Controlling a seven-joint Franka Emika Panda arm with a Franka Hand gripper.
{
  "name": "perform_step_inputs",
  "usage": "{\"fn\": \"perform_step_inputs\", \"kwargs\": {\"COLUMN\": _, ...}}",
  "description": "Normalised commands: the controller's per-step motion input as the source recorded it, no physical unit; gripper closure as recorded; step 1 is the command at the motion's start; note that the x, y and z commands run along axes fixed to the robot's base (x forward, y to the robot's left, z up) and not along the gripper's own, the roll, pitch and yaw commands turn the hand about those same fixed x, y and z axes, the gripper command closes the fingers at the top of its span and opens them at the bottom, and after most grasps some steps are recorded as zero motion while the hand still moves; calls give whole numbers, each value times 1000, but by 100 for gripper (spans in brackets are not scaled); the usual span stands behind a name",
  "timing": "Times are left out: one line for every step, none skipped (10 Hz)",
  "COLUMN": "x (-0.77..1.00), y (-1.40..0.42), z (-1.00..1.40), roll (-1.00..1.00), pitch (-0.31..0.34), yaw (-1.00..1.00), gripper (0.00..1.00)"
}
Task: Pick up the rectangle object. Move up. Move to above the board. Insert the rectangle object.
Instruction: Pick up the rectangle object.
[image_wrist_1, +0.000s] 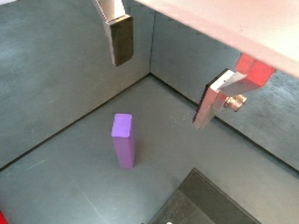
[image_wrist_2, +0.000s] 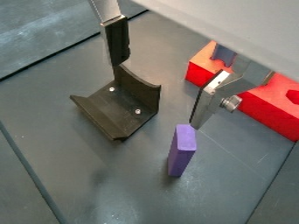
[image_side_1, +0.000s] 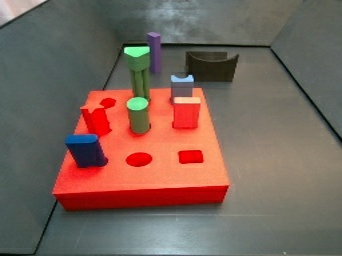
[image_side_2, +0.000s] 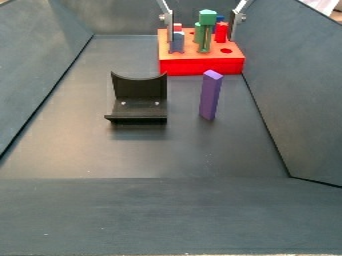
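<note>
The rectangle object (image_wrist_1: 122, 138) is a tall purple post. It stands upright on the dark floor, alone, in both wrist views (image_wrist_2: 181, 149) and both side views (image_side_1: 154, 50) (image_side_2: 210, 94). It is beside the fixture, with the red board (image_side_1: 147, 185) off to one side of both. The board also shows in a side view (image_side_2: 201, 64) and in both wrist views (image_wrist_2: 271, 103) (image_wrist_1: 253, 70). My gripper (image_wrist_1: 163, 74) hangs above the floor, open and empty. The post lies below and a little beyond the gap between the fingers (image_wrist_2: 117, 44). The gripper also shows in a wrist view (image_wrist_2: 163, 74) and a side view (image_side_2: 203, 12).
The dark fixture (image_wrist_2: 117, 109) stands beside the post, also in both side views (image_side_2: 136, 100) (image_side_1: 210, 66). On the board stand green pegs (image_side_1: 138, 75), red pieces (image_side_1: 186, 112), a dark blue block (image_side_1: 86, 150) and a grey-blue block (image_side_1: 182, 85). Grey walls enclose the floor.
</note>
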Motion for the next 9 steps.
{"fn": "perform_step_inputs", "kwargs": {"x": -17, "y": -249, "z": -57, "roll": -3, "pitch": -16, "yaw": 120, "gripper": 0}}
{"fn": "perform_step_inputs", "kwargs": {"x": -163, "y": -169, "z": -520, "roll": 0, "pitch": 0, "yaw": 571, "gripper": 0}}
{"fn": "perform_step_inputs", "kwargs": {"x": -29, "y": -91, "z": -346, "roll": 0, "pitch": 26, "yaw": 1000, "gripper": 0}}
{"fn": "perform_step_inputs", "kwargs": {"x": 0, "y": -40, "z": -280, "roll": 0, "pitch": 11, "yaw": 1000, "gripper": 0}}
{"fn": "perform_step_inputs", "kwargs": {"x": 0, "y": -34, "z": -246, "roll": 0, "pitch": 4, "yaw": 1000, "gripper": 0}}
{"fn": "perform_step_inputs", "kwargs": {"x": 0, "y": -40, "z": -277, "roll": -14, "pitch": 27, "yaw": 1000, "gripper": 0}}
{"fn": "perform_step_inputs", "kwargs": {"x": -231, "y": -214, "z": -517, "roll": 36, "pitch": 10, "yaw": 860, "gripper": 0}}
{"fn": "perform_step_inputs", "kwargs": {"x": -349, "y": -334, "z": -914, "roll": 157, "pitch": 13, "yaw": 714, "gripper": 0}}
{"fn": "perform_step_inputs", "kwargs": {"x": -337, "y": -291, "z": -980, "roll": 131, "pitch": 0, "yaw": 600, "gripper": 0}}
